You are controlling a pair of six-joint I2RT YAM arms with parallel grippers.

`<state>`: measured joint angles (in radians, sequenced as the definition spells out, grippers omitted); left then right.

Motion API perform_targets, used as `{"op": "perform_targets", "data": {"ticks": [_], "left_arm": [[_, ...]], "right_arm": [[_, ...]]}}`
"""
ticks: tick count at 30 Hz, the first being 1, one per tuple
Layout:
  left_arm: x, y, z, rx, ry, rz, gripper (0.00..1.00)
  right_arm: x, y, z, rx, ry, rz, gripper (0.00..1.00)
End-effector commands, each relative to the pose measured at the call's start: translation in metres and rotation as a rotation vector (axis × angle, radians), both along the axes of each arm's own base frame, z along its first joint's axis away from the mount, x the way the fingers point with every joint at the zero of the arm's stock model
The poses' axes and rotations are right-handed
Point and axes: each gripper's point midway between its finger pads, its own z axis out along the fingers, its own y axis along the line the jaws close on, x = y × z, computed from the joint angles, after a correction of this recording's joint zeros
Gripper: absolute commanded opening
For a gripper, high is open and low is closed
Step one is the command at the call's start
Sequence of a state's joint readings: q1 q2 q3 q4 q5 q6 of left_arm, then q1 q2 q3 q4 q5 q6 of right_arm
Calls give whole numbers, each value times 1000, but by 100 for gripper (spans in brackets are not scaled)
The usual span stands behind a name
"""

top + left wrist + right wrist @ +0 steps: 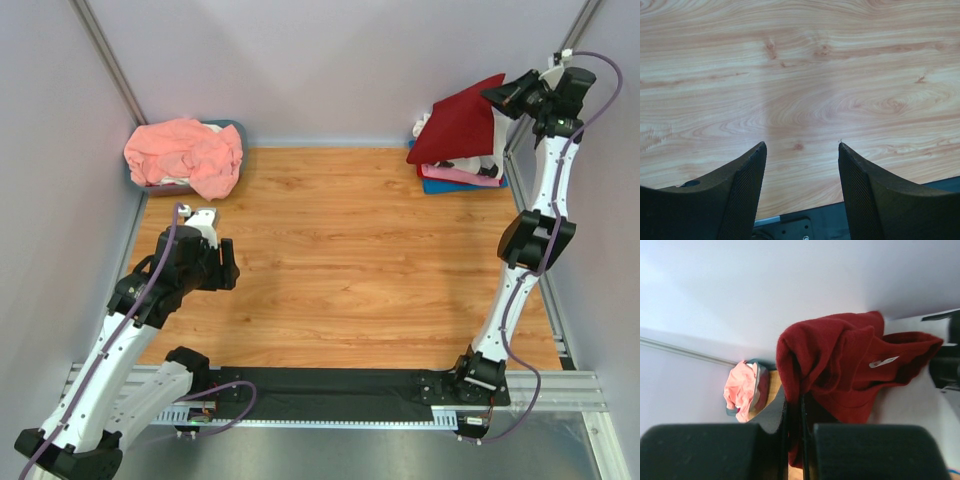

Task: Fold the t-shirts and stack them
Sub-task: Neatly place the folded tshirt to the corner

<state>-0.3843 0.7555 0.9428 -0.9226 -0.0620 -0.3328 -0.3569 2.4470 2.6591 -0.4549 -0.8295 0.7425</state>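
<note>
My right gripper (500,97) is shut on the dark red t-shirt (458,128) and holds it up at the back right, over a stack of folded shirts (462,176) with white, pink and blue layers. In the right wrist view the red cloth (840,365) is pinched between the fingers (774,412). A salmon-pink t-shirt (185,155) lies bunched in a bin at the back left; it also shows in the right wrist view (740,387). My left gripper (222,262) is open and empty over bare wood (800,90).
A grey-blue bin (232,128) holds the salmon-pink shirt at the back left corner. Pale walls with metal posts (110,70) close in the back and sides. A black strip (330,385) runs along the table's near edge.
</note>
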Motion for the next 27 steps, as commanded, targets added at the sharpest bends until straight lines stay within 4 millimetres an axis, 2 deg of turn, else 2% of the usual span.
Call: {"op": "perform_targets", "data": {"ticks": [1, 6, 8, 9, 20, 24, 25, 27], "left_arm": [[5, 1, 4, -7, -22, 19, 66], [5, 2, 4, -4, -20, 26, 66], [5, 2, 3, -3, -18, 26, 66], [5, 3, 3, -1, -18, 32, 66], [6, 6, 0, 11, -7, 48, 66], [6, 5, 0, 11, -7, 47, 66], [6, 6, 0, 12, -7, 48, 66], [6, 6, 0, 14, -6, 49, 66]], "right_arm": [[4, -26, 21, -18, -121, -19, 0], [17, -56, -7, -63, -110, -93, 0], [23, -72, -25, -77, -97, -129, 0], [29, -80, -40, -79, -79, -157, 0], [61, -141, -123, -199, -6, -403, 0], [69, -159, -139, -256, -25, -477, 0], [72, -162, -132, -265, -51, -492, 0], [75, -167, -133, -272, -72, -510, 0]]}}
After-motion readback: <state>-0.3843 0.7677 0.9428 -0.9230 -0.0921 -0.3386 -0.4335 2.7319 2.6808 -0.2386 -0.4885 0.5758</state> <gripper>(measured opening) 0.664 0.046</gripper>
